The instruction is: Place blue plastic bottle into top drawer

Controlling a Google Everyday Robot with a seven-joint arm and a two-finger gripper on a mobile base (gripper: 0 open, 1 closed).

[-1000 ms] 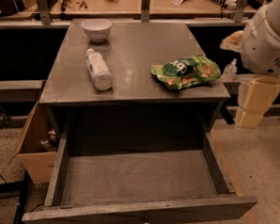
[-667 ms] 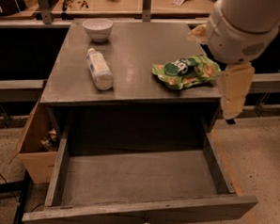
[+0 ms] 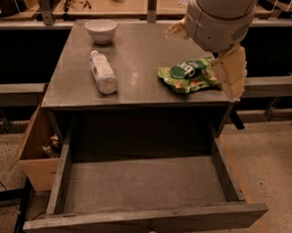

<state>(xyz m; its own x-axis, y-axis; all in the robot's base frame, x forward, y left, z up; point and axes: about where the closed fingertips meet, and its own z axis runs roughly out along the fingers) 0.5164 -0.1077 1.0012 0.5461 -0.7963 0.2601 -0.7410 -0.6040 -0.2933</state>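
Observation:
The blue plastic bottle [image 3: 102, 72] lies on its side on the left half of the grey cabinet top [image 3: 139, 49], with its white cap pointing away from me. The top drawer [image 3: 147, 187] is pulled wide open below the top, and its floor is bare. My arm's large white joint [image 3: 220, 17] hangs over the far right of the cabinet top, with a cream gripper finger below it. The other finger of my open gripper [image 3: 175, 31] shows left of the joint, well right of the bottle and apart from it.
A white bowl [image 3: 100, 30] stands at the far left of the top. A green snack bag [image 3: 189, 74] lies on the right, under my arm. A brown cardboard box [image 3: 36, 154] sits on the floor left of the cabinet. A wooden bench [image 3: 117, 4] runs behind.
My arm has swung left, from beside the cabinet's right edge to over the far right of the top. The bottle, the bag, the bowl and the drawer have not moved.

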